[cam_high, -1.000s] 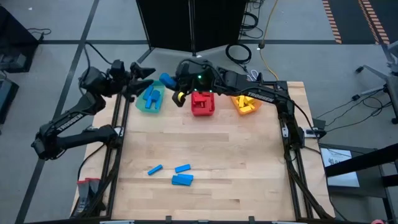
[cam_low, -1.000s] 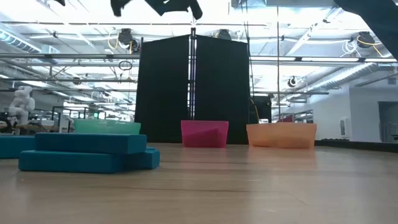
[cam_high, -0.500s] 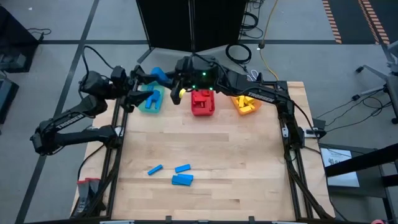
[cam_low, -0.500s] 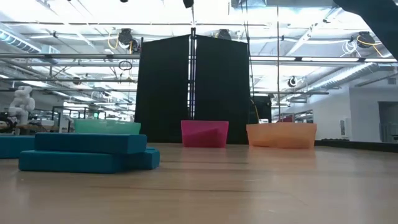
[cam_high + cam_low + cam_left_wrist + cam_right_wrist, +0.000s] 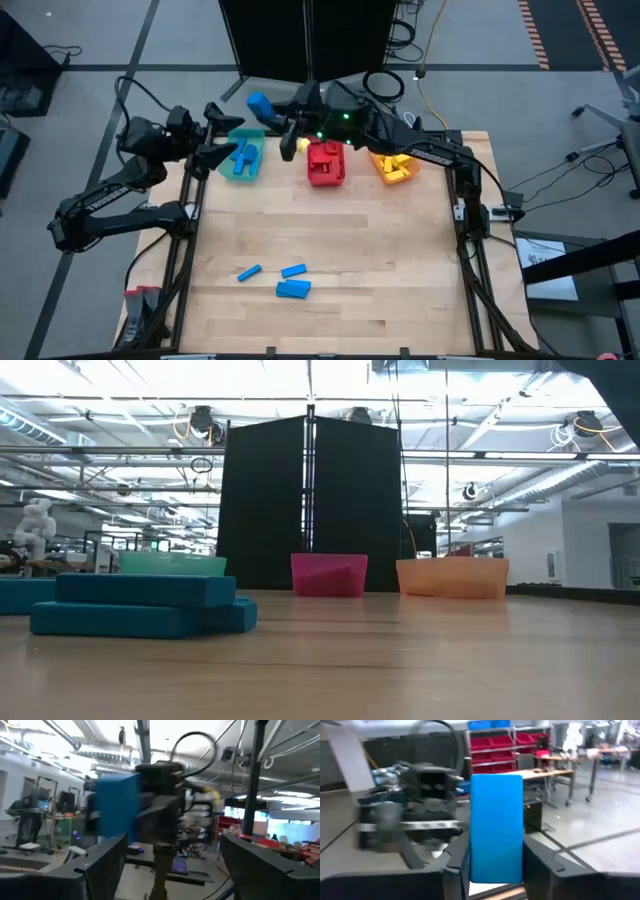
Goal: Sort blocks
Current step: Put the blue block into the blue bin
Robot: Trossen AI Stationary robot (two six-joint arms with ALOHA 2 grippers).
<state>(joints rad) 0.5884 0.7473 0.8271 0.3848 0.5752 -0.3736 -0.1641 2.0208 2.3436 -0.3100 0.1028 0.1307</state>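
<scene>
Blue block (image 5: 258, 104), upper centre-left of the frame, sits clamped in the right gripper (image 5: 268, 110), probably bound for the teal bin (image 5: 243, 160); the left gripper (image 5: 224, 135) beside it gapes empty.

We take the red plastic bin (image 5: 326, 165) as our mark. Toward the near edge from it, the pale wooden tabletop (image 5: 400, 260) lies bare up to three small blue blocks (image 5: 281, 281) far off. Beside it stand the teal plastic bin (image 5: 243, 158) and orange plastic bin (image 5: 395, 167). Above the teal bin, both dark arms crowd together, the right pincer (image 5: 268, 108) clasping a blue rectangular block (image 5: 260, 104).
</scene>
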